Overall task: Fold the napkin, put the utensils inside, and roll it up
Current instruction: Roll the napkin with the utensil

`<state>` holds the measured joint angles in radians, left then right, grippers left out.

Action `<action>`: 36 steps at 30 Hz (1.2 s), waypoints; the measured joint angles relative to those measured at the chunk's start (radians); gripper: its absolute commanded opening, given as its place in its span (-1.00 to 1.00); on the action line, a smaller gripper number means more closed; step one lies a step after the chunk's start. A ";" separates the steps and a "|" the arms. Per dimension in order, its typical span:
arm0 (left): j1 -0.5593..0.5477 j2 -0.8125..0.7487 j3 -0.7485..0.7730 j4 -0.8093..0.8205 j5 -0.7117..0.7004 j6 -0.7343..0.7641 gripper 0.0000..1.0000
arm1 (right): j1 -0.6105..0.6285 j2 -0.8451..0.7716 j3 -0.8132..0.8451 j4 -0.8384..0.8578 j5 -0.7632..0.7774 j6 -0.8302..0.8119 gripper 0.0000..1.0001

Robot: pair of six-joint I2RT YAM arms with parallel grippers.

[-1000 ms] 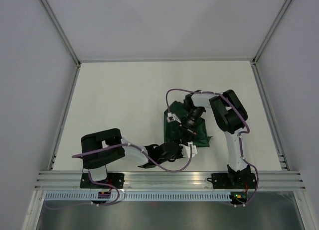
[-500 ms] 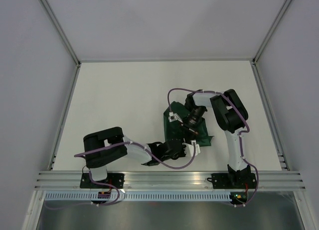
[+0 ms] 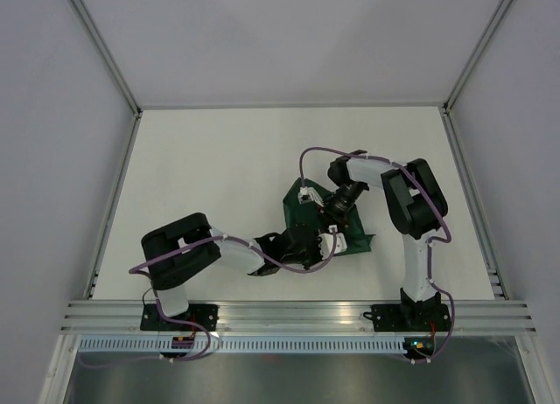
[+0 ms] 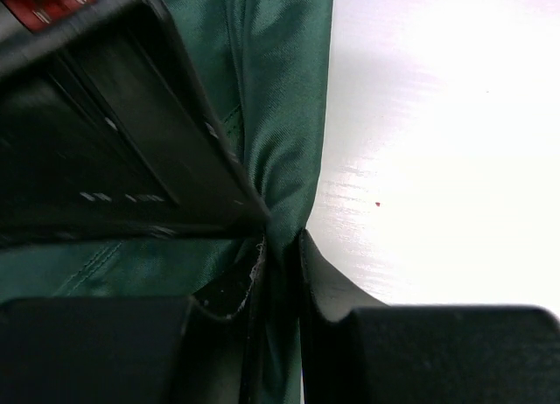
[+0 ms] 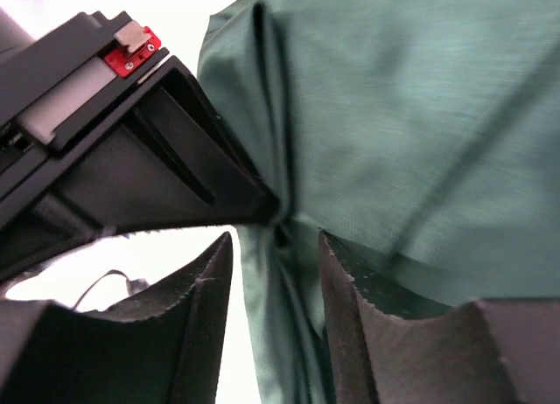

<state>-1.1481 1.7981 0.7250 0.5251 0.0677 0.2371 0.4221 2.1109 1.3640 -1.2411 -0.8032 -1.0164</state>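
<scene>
The dark green napkin (image 3: 354,239) lies bunched in the middle of the table (image 3: 210,177), largely under both gripper heads. My left gripper (image 3: 312,240) is shut on a folded edge of the napkin (image 4: 289,89), the cloth pinched between its fingertips (image 4: 280,247). Right beside it, my right gripper (image 3: 318,220) stands open, its fingers astride a gathered ridge of the napkin (image 5: 420,115), with a gap on each side (image 5: 276,247). Each wrist view shows the other gripper's black body touching the same fold. The orange-red utensil is not visible in any view.
White walls and metal corner posts (image 3: 114,185) enclose the table on three sides. An aluminium rail (image 3: 297,312) runs along the near edge, where both arm bases are bolted. A purple cable (image 3: 306,163) loops above the right wrist.
My left gripper has closed beside the right gripper. The right arm's elbow has swung right.
</scene>
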 measured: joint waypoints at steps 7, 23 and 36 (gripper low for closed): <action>0.091 0.000 0.003 -0.005 0.176 -0.093 -0.95 | -0.103 -0.119 0.002 0.112 -0.005 0.023 0.04; 0.324 0.159 0.134 -0.045 0.705 -0.327 -0.95 | -0.273 -0.644 -0.387 0.415 0.001 0.025 0.22; 0.403 0.294 0.281 -0.168 0.944 -0.435 -0.95 | -0.016 -0.974 -0.772 0.766 0.211 0.040 0.36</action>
<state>-0.7448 2.0922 1.0058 0.3569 1.0115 -0.1974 0.4061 1.1374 0.5919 -0.4751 -0.5926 -0.9760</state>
